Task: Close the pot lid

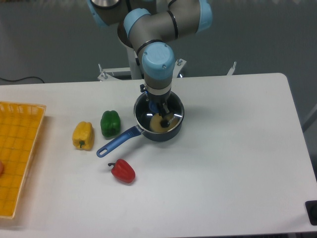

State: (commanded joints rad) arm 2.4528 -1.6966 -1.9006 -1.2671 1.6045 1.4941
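Note:
The dark navy pot stands at the table's back centre, its long blue handle pointing to the front left. The glass lid lies across the pot's mouth, its thin metal rim level with the pot's rim. Something yellowish shows through the glass. My gripper comes straight down over the pot's middle, shut on the lid's blue knob. The wrist hides most of the knob and the back of the lid.
A green pepper and a yellow pepper sit left of the pot, close to the handle. A red pepper lies in front of the handle's tip. A yellow basket stands along the left edge.

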